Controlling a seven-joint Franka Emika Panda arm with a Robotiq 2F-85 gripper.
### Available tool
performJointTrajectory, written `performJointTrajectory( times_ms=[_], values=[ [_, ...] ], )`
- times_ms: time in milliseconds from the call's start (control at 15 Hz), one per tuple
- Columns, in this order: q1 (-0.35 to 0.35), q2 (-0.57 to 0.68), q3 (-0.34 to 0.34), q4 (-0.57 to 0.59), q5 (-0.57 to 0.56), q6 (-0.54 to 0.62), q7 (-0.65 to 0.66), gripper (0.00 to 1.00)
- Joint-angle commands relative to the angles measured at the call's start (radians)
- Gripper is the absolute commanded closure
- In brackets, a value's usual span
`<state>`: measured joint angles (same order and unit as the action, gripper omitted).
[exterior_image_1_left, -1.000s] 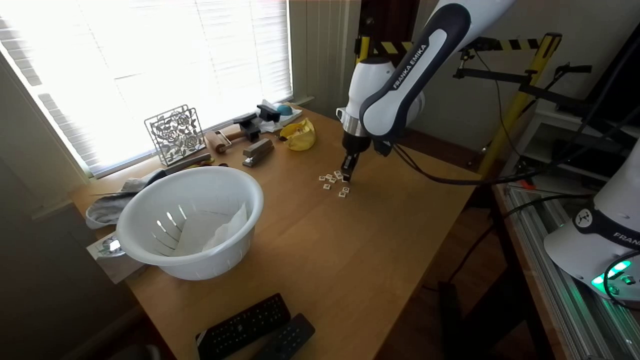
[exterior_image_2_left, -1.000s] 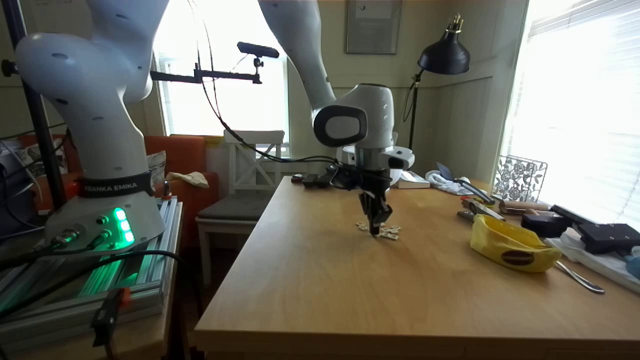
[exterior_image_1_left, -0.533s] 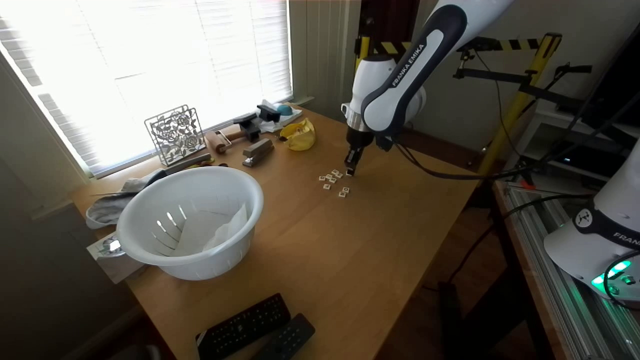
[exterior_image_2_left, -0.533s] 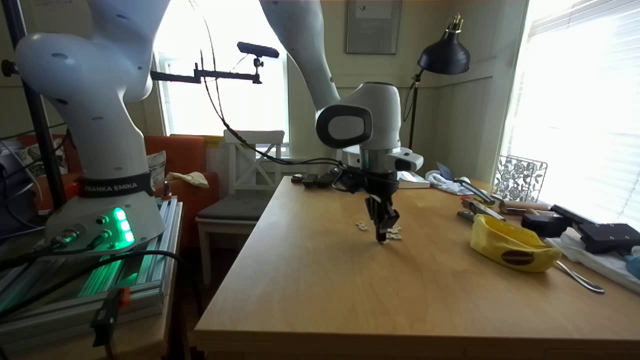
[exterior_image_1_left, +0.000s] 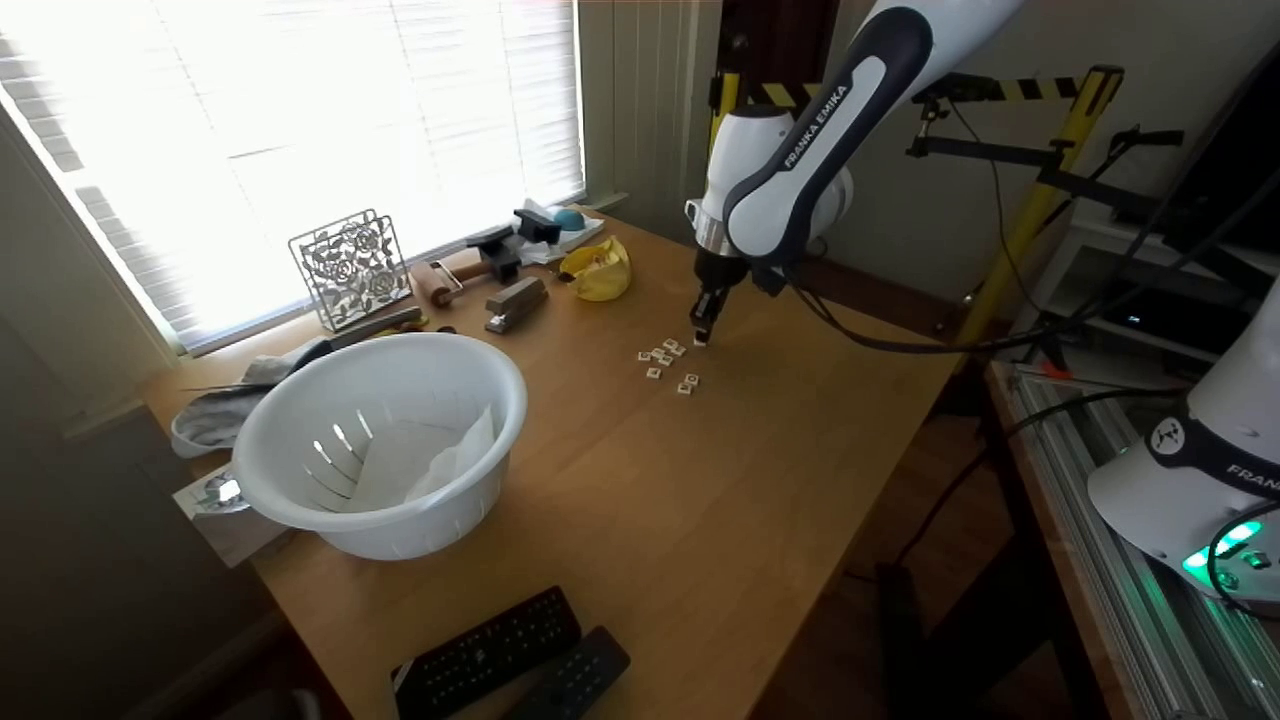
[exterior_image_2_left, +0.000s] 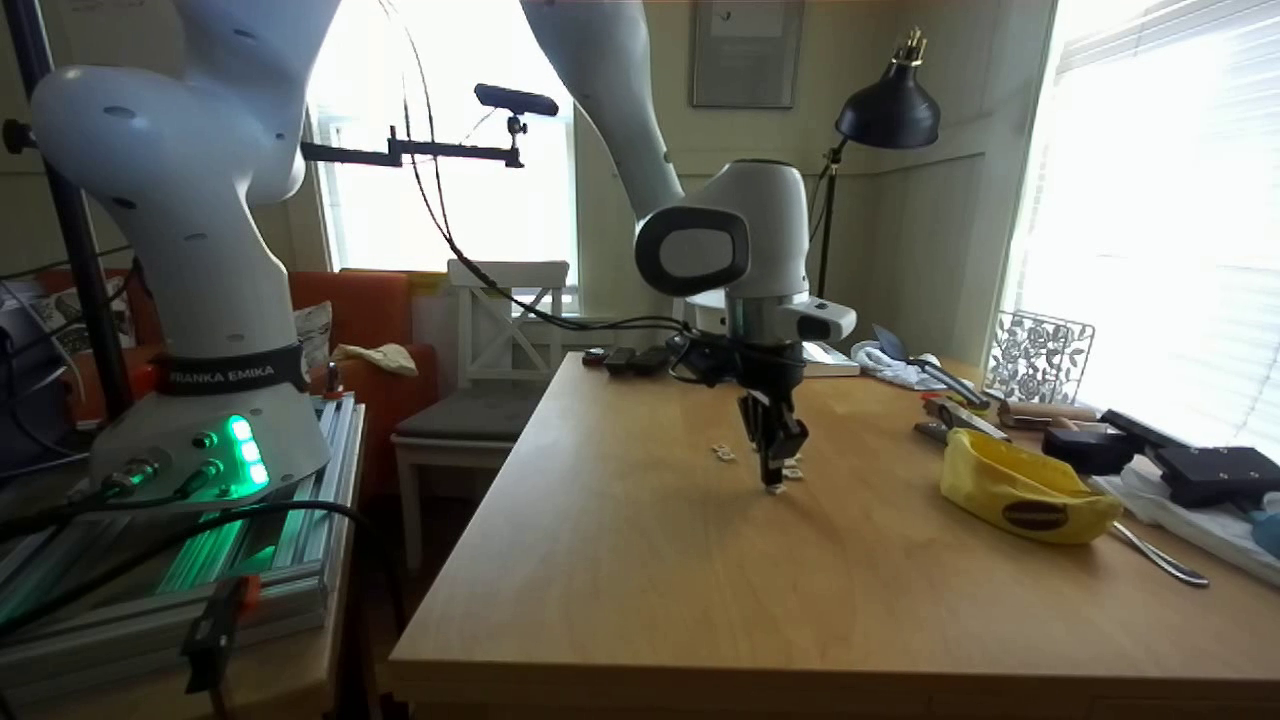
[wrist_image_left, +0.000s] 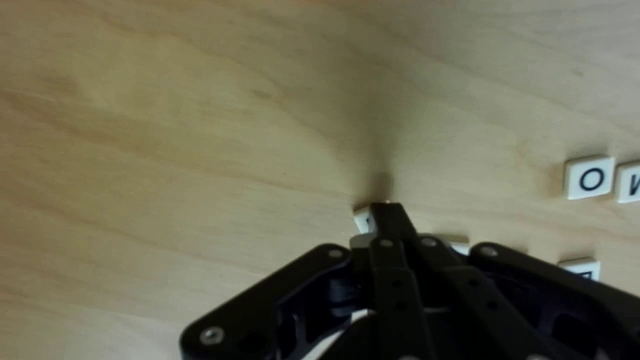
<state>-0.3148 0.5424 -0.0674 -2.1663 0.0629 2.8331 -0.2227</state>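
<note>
My gripper (wrist_image_left: 392, 212) is shut, fingers together and pointing down at the wooden tabletop. Partly hidden under its tips in the wrist view is a small white letter tile (wrist_image_left: 362, 220). That same tile (exterior_image_1_left: 700, 343) shows at the fingertips of the gripper (exterior_image_1_left: 702, 334) in both exterior views. Whether the tips press on the tile or only against it, I cannot tell. Right of the fingers in the wrist view lie a tile marked O (wrist_image_left: 591, 177), a cut-off neighbour and another tile (wrist_image_left: 582, 268). Several more tiles (exterior_image_1_left: 665, 360) lie close by in an exterior view.
A white colander (exterior_image_1_left: 508, 385) with paper inside stands on the table, with black remotes (exterior_image_1_left: 490, 650) near the table's end. Along the window side are a yellow pouch (exterior_image_2_left: 1030, 495), a stapler (exterior_image_1_left: 515, 303), a rolling pin (exterior_image_1_left: 435, 285) and a metal napkin holder (exterior_image_2_left: 1040, 355).
The shut gripper has shifted a short way, and one tile has slid along with it, away from the cluster. The other tiles stay about where they were over the last half second.
</note>
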Motion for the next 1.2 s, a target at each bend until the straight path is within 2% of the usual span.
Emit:
performJointTrajectory(
  times_ms=[0, 267, 733, 1133],
  values=[
    [-0.003, -0.081, 0.007, -0.076, 0.009, 0.053, 0.012, 1.00],
    [-0.016, -0.130, 0.032, -0.108, 0.023, 0.095, 0.003, 1.00],
    [-0.068, -0.072, 0.143, -0.043, 0.122, 0.058, -0.020, 1.00],
    [-0.045, -0.012, 0.119, 0.006, 0.120, 0.052, 0.036, 1.00]
  ],
)
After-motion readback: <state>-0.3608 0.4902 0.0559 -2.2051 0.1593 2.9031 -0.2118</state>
